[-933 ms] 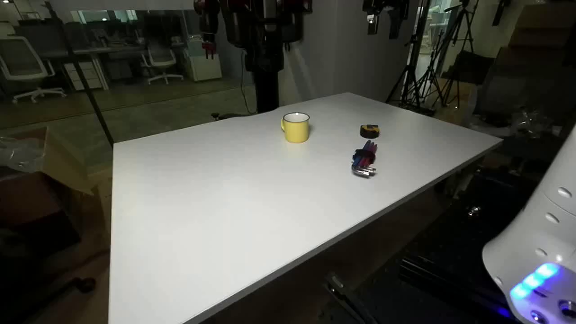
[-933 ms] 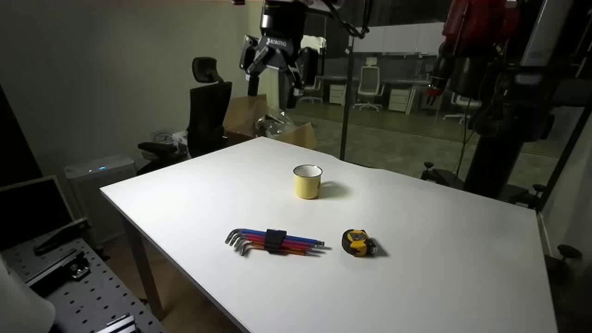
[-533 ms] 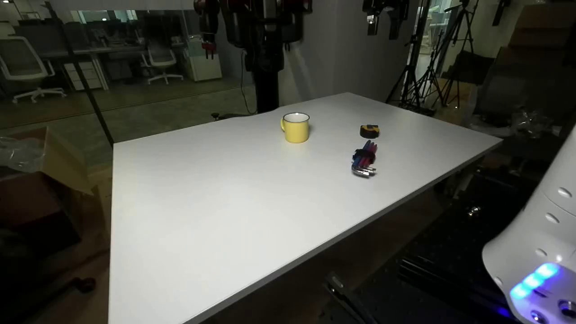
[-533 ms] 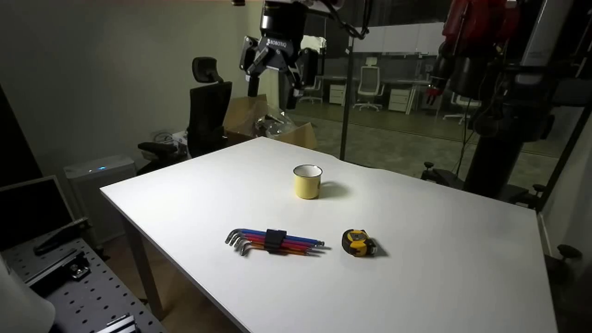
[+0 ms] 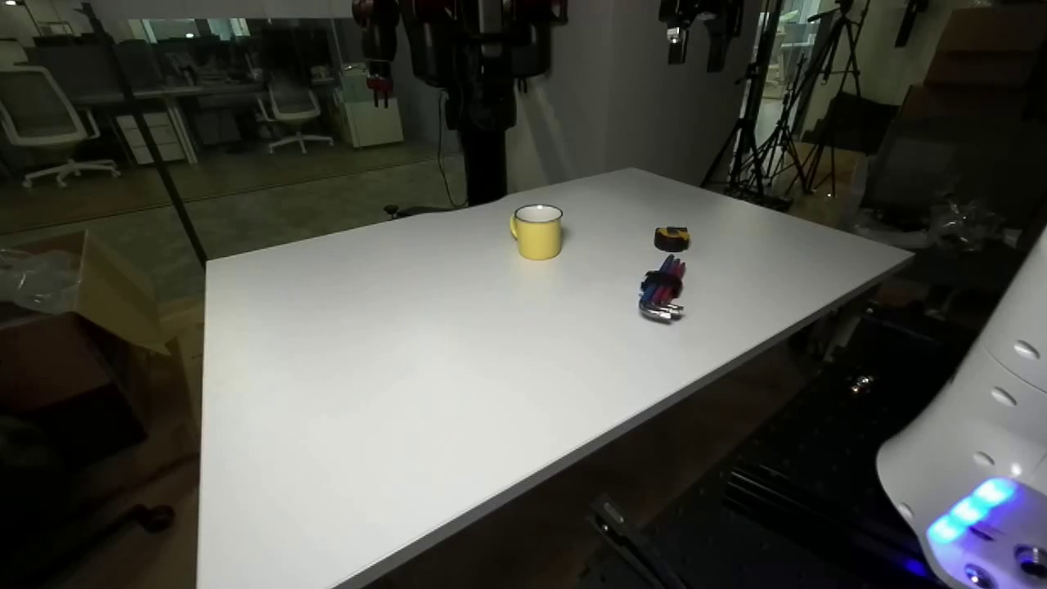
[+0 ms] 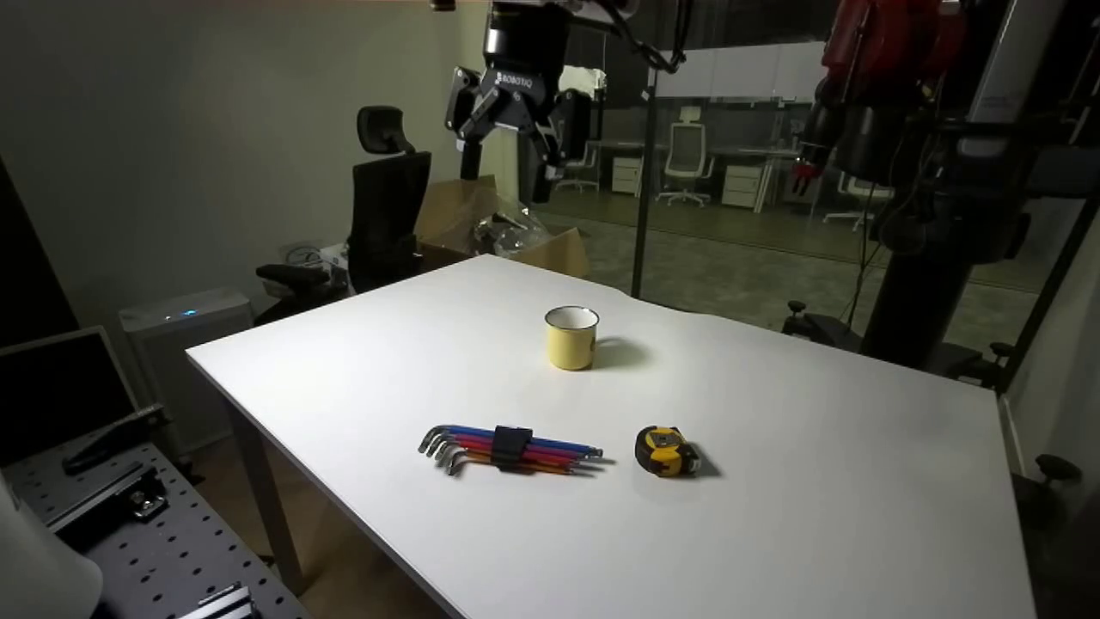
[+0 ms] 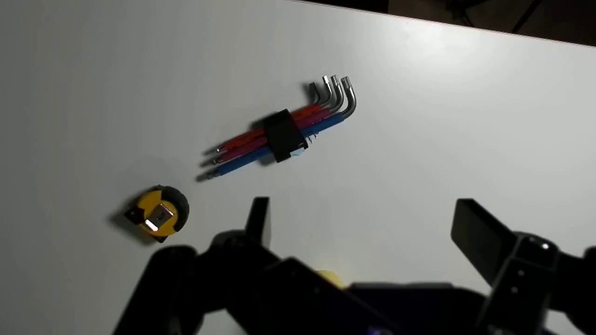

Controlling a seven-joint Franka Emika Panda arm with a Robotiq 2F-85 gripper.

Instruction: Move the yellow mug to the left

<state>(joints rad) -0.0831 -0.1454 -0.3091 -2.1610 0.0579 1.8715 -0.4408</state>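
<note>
The yellow mug [image 5: 538,237] stands upright on the white table, with a pale inside and a dark rim. In that exterior view its handle points left. It also stands near the table's middle in an exterior view [image 6: 571,344]. In the wrist view only a yellow sliver of the mug [image 7: 331,278] shows; the gripper's body hides the rest. My gripper [image 6: 507,179] hangs high above the table, apart from the mug, open and empty. Its black fingers are wide apart in the wrist view [image 7: 363,218]. Its fingers also show at the top edge in an exterior view [image 5: 697,56].
A bundle of coloured hex keys [image 6: 511,449] in a black holder lies on the white table [image 6: 816,516]. A black and yellow tape measure [image 6: 663,451] sits beside it. Both also show in the wrist view. A red and black robot [image 6: 911,172] stands beyond the far edge.
</note>
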